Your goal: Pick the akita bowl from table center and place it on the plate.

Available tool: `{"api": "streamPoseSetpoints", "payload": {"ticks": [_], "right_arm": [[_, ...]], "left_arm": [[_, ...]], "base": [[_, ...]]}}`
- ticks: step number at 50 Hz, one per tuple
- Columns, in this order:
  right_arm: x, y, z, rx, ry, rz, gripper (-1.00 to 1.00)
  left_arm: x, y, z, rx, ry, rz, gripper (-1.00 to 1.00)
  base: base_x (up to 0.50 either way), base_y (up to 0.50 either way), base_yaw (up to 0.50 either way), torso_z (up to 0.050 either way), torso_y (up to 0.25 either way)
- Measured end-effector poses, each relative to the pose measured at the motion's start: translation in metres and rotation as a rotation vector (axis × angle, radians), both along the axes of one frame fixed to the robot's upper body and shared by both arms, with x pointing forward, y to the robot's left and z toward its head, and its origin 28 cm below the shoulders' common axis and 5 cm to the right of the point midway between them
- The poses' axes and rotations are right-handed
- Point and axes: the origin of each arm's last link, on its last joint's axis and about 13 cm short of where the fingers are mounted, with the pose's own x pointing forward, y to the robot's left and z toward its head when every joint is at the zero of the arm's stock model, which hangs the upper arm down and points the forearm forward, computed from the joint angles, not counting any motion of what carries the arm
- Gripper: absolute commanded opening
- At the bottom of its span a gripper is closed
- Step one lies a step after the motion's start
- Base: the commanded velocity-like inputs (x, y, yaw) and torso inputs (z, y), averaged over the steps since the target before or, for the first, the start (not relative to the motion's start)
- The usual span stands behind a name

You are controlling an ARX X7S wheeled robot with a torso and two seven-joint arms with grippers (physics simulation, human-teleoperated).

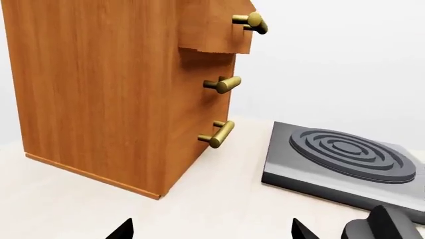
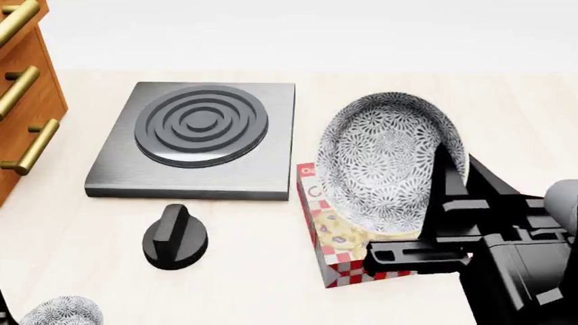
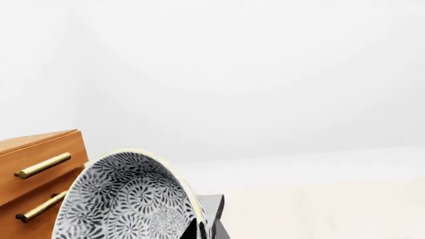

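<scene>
The akita bowl, grey-and-white mottled, hangs tilted on its side above a red-checkered box, its inside facing the head camera. My right gripper is shut on its rim at the right. In the right wrist view the bowl fills the lower left, with the right gripper pinching its edge. My left gripper stands open over bare tabletop, with nothing between its fingertips. The plate is out of view.
A dark hotplate lies left of the held bowl, with a black knob in front of it. A wooden drawer cabinet with brass handles stands at far left. A second patterned bowl sits at the near left edge.
</scene>
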Motion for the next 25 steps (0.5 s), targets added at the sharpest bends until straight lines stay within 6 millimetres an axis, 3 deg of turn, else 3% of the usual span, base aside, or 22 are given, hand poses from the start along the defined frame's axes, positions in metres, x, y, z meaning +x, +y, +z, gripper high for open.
{"api": "streamPoseSetpoints", "payload": {"ticks": [25], "right_arm": [[0.004, -0.044, -0.007, 0.073, 0.06, -0.341, -1.0]], "left_arm": [[-0.004, 0.003, 0.008, 0.003, -0.016, 0.008, 1.0]], "base": [[0.0, 0.0, 0.0, 0.0, 0.0]]}}
